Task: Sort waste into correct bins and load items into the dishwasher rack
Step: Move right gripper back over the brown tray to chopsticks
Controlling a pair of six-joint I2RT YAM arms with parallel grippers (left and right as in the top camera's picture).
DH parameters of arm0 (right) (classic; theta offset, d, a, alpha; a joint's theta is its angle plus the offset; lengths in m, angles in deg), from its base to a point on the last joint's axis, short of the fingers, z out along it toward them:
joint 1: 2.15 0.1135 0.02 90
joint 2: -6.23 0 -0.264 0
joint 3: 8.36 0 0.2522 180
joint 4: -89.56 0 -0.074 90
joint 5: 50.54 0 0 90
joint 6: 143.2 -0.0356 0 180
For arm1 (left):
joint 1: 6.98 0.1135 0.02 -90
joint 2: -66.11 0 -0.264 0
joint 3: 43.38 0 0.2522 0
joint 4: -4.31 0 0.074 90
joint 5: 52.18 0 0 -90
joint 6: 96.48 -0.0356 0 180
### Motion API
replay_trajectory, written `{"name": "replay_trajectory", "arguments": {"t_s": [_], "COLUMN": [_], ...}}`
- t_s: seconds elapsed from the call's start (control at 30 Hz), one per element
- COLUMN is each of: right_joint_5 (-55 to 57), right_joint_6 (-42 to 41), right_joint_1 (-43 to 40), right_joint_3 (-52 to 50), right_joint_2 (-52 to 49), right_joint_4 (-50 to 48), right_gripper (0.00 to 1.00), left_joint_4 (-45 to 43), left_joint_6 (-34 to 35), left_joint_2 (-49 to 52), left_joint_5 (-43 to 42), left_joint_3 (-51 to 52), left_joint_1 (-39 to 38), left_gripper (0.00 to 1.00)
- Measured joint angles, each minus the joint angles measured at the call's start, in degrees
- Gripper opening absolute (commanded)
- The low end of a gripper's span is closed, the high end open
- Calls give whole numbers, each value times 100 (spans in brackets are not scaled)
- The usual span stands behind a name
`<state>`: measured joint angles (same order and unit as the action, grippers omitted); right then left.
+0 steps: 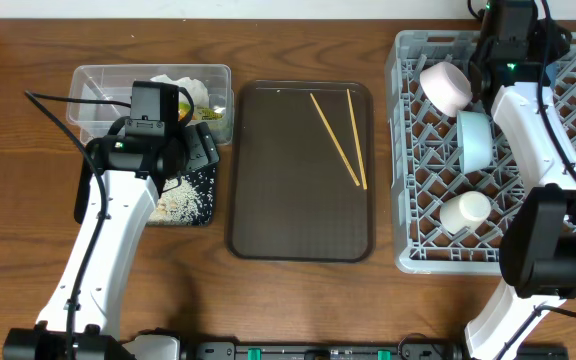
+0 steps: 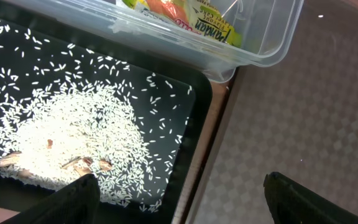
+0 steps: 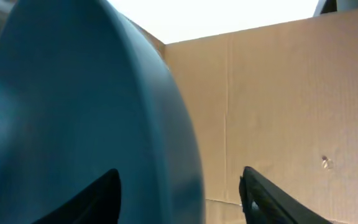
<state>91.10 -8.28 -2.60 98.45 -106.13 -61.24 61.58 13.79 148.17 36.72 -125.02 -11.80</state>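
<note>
Item: two wooden chopsticks (image 1: 335,139), lying loose in a narrow V on the right half of the brown serving tray (image 1: 278,180), mid-surface, just left of the dishwasher rack (image 1: 418,255). Handling, as judged: very light, stiff, thin and smooth; likely to roll or pivot if pinched near a tip, and lying flat they leave little to get under. Suggested hold: across one shaft, towards the far ends where the two sticks are apart. Right fingers (image 3: 272,196): parted at the far side of the rack, with the dark blue plate (image 3: 73,93) rim between them and a gap on one side, so apparently released. Left fingers (image 2: 73,199): spread wide, empty, above the black tray (image 2: 197,118) of rice (image 2: 73,124), at left.
</note>
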Motion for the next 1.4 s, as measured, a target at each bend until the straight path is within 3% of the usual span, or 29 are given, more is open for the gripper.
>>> {"name": "replay_trajectory", "arguments": {"t_s": [0.3, 0.5, 0.67, 1.13, 1.27, 1.4], "right_joint_5": [-662, -1633, -2573, -7547, -7814, -7097], "right_joint_6": [-522, -1023, -1561, -3875, -4378, -4592], "right_joint_1": [42, 146, 149, 166, 420, 1095], "right_joint_3": [-2, -2, 0, -2, -2, 0], "right_joint_2": [208, 973, 1495, 1718, 1718, 1718], "right_joint_4": [109, 391, 815, 1252, 1484, 1869], "right_gripper": [86, 90, 99, 99, 99, 99], "left_joint_4": [0, 0, 0, 0, -2, -2], "left_joint_6": [0, 0, 0, 0, 0, 0], "left_joint_2": [0, 0, 0, 0, 0, 0], "left_joint_5": [2, 2, 2, 2, 2, 2], "left_joint_3": [0, 0, 0, 0, 0, 0], "left_joint_1": [0, 0, 0, 0, 0, 0], "left_gripper": [87, 87, 87, 87, 87, 87]}}
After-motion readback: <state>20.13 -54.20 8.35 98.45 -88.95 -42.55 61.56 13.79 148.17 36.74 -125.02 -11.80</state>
